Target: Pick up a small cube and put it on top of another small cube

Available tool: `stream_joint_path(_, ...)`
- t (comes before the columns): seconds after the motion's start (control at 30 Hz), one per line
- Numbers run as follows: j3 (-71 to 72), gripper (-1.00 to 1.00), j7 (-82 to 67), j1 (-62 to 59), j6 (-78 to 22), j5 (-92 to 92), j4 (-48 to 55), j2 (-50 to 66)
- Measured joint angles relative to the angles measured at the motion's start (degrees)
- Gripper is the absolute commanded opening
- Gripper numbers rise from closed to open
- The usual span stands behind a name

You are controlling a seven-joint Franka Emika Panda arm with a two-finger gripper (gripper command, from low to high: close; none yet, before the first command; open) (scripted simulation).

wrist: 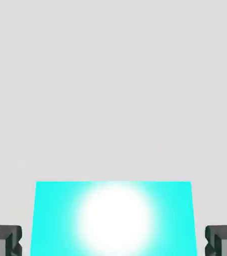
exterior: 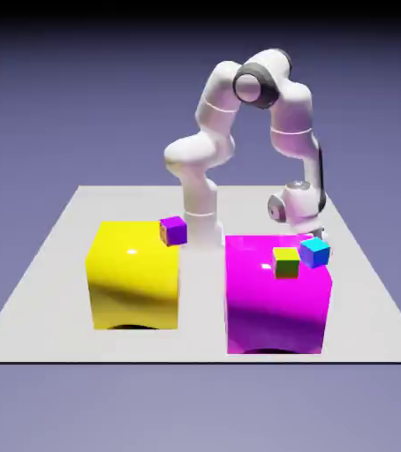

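**Closing on a cube behind the magenta block**

Standing across the table, I see the gripper [exterior: 310,238] reaching down behind the magenta block [exterior: 275,309]. A small cube [exterior: 314,252], with blue and cyan faces, sits in front of it; the one between the fingers is hidden behind the block. I cannot tell whether the hidden cube rests on the table or hangs just clear of it.

In the hand view a bright cyan face [wrist: 113,220] fills the space between the two grey fingertips [wrist: 5,240]. The cube looks centred. A thin sliver shows on each side, so I cannot tell whether the pads are pressing on it or just flank it.

To my eye this is the grasp step. The grip should be firm and square on opposite faces before any lift.

The blue-and-cyan cube lies just beside, on the magenta block top, and looks the handiest target, with a yellow-and-green one beyond it. I'd lift straight up first, because a sideways drag would likely knock it. Then move over it, line up the edges, lower gently and let go only once the cube is seated.

A purple cube [exterior: 174,230] on the yellow block [exterior: 133,282] is well apart.
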Motion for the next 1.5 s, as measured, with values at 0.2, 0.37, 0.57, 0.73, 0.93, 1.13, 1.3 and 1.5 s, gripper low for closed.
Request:
stream_joint_path(0.2, -9.9, -1.00, -4.7, 12.4, -6.4, 8.3, -2.0, -8.1)
stream_joint_path(0.37, -18.2, -1.00, -8.6, 22.8, -11.6, 15.3, -3.6, -14.8)
stream_joint_path(0.57, -13.9, -1.00, -3.8, 19.6, -13.9, 15.4, 2.3, -13.2)
stream_joint_path(0.73, -8.3, -1.00, 2.2, 9.8, -19.0, 10.3, 9.2, -13.3)
stream_joint_path(0.93, -5.6, -1.00, 6.4, -2.8, -27.9, 1.8, 14.3, -18.0)
stream_joint_path(1.13, -2.9, -1.00, 10.4, -15.7, -36.7, -6.8, 19.4, -22.8)
stream_joint_path(1.3, -6.9, -1.00, 8.5, -22.8, -44.9, -14.5, 18.1, -31.4)
stream_joint_path(1.5, -14.6, -1.00, 3.7, -30.1, -55.2, -24.1, 13.7, -43.8)
